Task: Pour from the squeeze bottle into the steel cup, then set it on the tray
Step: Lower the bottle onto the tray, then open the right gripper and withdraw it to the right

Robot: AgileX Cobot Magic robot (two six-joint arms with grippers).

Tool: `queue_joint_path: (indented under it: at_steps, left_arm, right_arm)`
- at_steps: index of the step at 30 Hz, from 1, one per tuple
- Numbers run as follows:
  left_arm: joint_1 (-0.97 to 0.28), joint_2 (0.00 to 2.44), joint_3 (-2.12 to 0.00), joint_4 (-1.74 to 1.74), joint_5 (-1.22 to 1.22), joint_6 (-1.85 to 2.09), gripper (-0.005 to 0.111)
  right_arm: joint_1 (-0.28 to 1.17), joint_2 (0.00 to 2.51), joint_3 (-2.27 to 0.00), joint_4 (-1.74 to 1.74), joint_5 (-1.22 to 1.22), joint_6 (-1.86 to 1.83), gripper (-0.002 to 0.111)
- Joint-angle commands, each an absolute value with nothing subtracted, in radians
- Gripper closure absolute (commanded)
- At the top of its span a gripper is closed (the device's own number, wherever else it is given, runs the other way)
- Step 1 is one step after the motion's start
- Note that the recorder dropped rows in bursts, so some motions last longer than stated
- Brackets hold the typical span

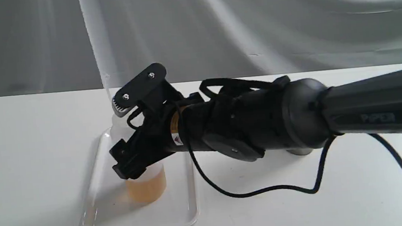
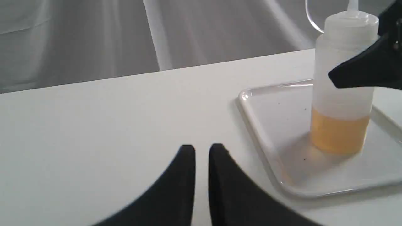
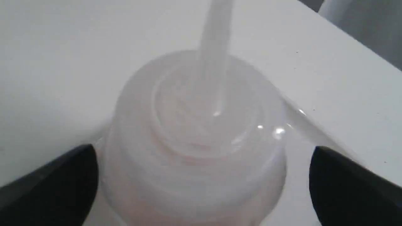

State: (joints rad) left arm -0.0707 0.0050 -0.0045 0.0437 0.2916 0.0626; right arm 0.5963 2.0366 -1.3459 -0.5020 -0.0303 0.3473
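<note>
Right gripper (image 1: 121, 138) reaches across to the squeeze bottle (image 1: 145, 187), fingers spread. One finger (image 3: 47, 188) sits either side of the bottle's shoulder. In the right wrist view a clear gap shows on one side and only a hairline on the other, so contact there is unclear and there is no pinch. The bottle stands upright between the fingers, right at their tips. Its cone nozzle (image 3: 216, 47) rises up past the gripper and its amber liquid band lies below finger level. A pale loop shows behind the bottle. The bottle's base rests on the tray (image 1: 180, 209), directly under the right gripper, toward the tray's near half. The tray lies flat on the worktop (image 1: 27, 161).

Left gripper (image 2: 201, 153) is well above bare worktop, fingers drawn almost together with a thin slit between them and nothing in it. The bottle and tray are ahead of it and off to one side, well apart from its tips. One finger of the right gripper crosses in front of the bottle's upper body in that view.

A black cable (image 1: 266, 191) droops from the right arm onto the worktop behind the right gripper.
</note>
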Motion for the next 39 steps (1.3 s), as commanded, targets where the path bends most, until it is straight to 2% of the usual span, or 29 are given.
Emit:
queue_joint_path:
  at_steps: [1, 16, 39]
  left_arm:
    - [-0.074, 0.000, 0.000, 0.044, 0.285, 0.061, 0.098]
    - [-0.074, 0.000, 0.000, 0.044, 0.285, 0.061, 0.098]
    - [-0.074, 0.000, 0.000, 0.044, 0.285, 0.061, 0.098]
  right_arm:
    - [0.596, 1.990, -1.351, -0.504, 0.018, 0.347, 0.019]
    - [0.607, 1.721, -1.163, -0.478, 0.009, 0.351, 0.019]
    - [0.607, 1.021, -0.663, -0.516, 0.034, 0.356, 0.020]
